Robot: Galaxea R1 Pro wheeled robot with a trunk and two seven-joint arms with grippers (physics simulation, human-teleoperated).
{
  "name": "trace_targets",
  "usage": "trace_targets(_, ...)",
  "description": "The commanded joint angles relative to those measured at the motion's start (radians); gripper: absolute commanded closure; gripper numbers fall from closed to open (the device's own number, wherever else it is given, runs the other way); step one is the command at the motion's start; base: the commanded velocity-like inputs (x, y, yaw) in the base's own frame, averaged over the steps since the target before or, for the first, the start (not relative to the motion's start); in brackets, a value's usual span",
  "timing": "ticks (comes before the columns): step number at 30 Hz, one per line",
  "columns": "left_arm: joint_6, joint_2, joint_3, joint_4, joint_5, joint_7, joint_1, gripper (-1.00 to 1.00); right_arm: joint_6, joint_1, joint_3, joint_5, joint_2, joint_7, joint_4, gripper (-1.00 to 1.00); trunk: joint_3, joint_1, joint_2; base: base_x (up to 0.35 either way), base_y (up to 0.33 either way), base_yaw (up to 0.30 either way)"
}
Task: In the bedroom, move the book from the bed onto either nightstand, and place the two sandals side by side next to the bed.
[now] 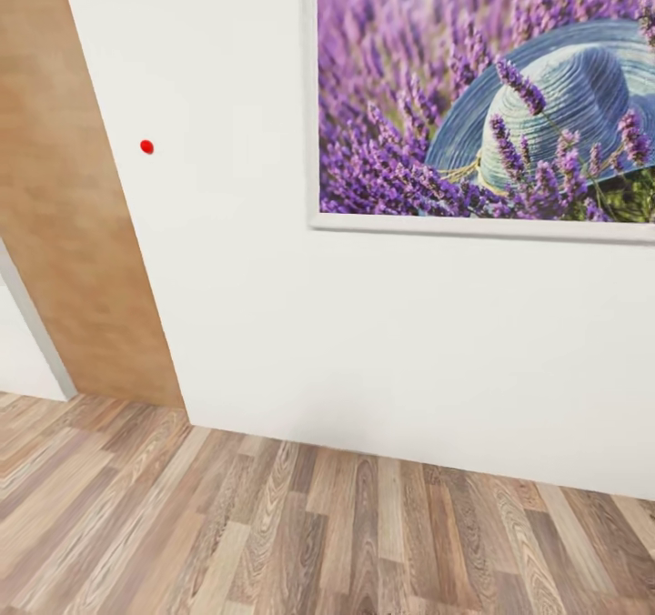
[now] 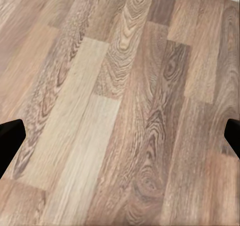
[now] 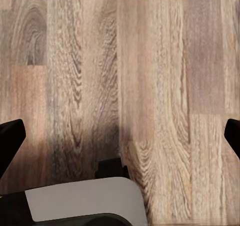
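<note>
The book, the bed, the nightstand and the sandals are out of view. I face a white bedroom wall [image 1: 382,342] close up, with a large lavender-field picture [image 1: 491,96] hanging on it. My left gripper [image 2: 120,138] hangs over bare wood-plank floor [image 2: 120,105], its two black fingertips [image 2: 10,141] far apart, open and empty. My right gripper [image 3: 120,138] is likewise open over the floor [image 3: 150,75], nothing between its fingers [image 3: 10,141].
A brown wooden door [image 1: 64,215] stands at the left of the wall, with a small red dot [image 1: 146,146] on the wall beside it. Plank floor [image 1: 273,533] runs along the wall's foot. A grey and black part of the robot [image 3: 85,201] shows under the right gripper.
</note>
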Motion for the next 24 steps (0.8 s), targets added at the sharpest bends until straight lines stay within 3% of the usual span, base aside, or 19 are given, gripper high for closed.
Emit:
trace_targets(1, -0.003, 0.0, 0.001, 0.0, 0.007, -0.001, 0.0, -1.0, -0.003, -0.001, 0.0, -0.005, 0.0, 0.0, 0.001, -1.0, -0.001, 0.0, 0.0, 0.002, 0.0, -0.277)
trace_targets(12, -0.003, 0.0, 0.002, 0.0, 0.007, -0.001, 0.0, -1.0, -0.003, -0.001, 0.0, -0.005, 0.0, 0.0, 0.001, -1.0, -0.001, 0.0, 0.0, 0.005, 0.003, -0.282)
trace_targets(24, -0.003, 0.0, 0.002, 0.0, 0.007, -0.001, 0.0, -1.0, -0.003, -0.001, 0.0, -0.005, 0.0, 0.0, 0.001, -1.0, -0.001, 0.0, 0.0, 0.153, 0.123, -0.283)
